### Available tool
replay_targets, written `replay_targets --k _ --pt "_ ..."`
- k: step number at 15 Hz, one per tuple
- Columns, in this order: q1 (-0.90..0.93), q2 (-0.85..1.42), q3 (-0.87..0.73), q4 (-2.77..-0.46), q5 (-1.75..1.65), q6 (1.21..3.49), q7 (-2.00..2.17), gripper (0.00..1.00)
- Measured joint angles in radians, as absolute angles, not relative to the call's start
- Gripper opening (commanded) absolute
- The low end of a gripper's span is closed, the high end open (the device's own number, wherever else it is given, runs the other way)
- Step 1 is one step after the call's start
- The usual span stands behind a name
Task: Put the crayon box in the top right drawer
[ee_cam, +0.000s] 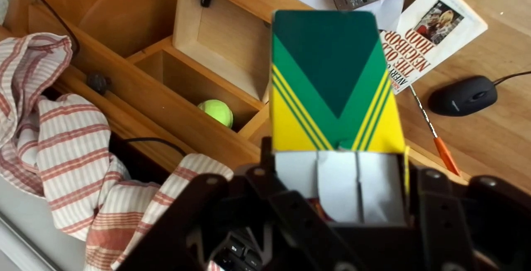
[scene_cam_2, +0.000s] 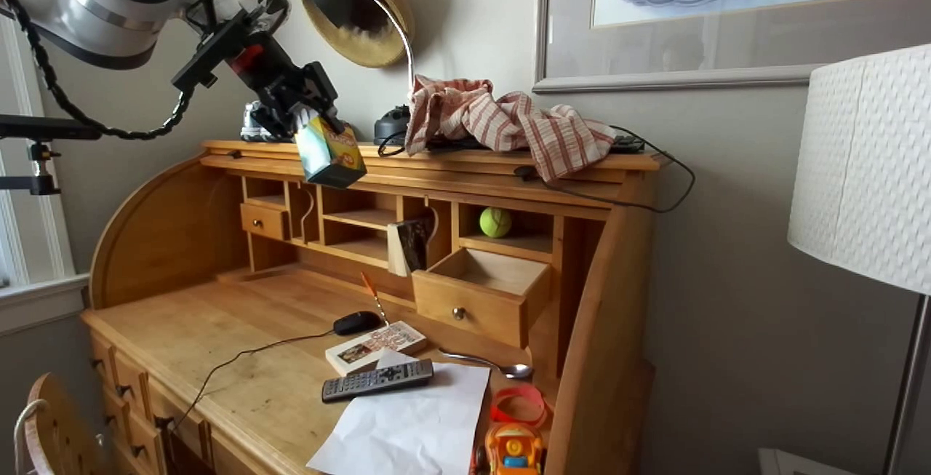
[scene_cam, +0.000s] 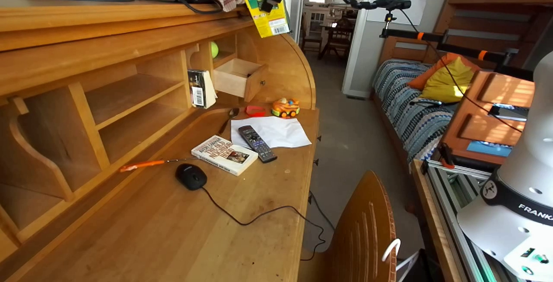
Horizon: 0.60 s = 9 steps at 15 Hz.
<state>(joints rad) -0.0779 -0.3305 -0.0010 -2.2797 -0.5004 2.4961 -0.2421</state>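
Note:
The crayon box, yellow and green, is held in the air above the desk in both exterior views. It also fills the middle of the wrist view. My gripper is shut on the box, with a finger on each side of it; the fingers also show in the wrist view. The box tilts down, away from the gripper. The top right drawer is pulled open in the desk hutch, below and apart from the box. It also shows in an exterior view and in the wrist view. A small dark item lies inside it.
A tennis ball sits in the cubby above the drawer. A book stands beside the drawer. A striped cloth lies on the desk top. A remote, paper, mouse and toy car lie on the desk surface.

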Motion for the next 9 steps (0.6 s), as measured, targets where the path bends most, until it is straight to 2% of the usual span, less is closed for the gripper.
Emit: replay_targets --k 1,5,9 --pt "-0.078 -0.331 -0.001 -2.280 -0.500 2.496 -0.242 0.34" --pt "-0.078 -0.321 0.000 -2.282 -0.508 2.496 -0.242 0.34" --pt "-0.105 -0.299 0.014 -2.323 -0.666 2.553 -0.161 0.34"
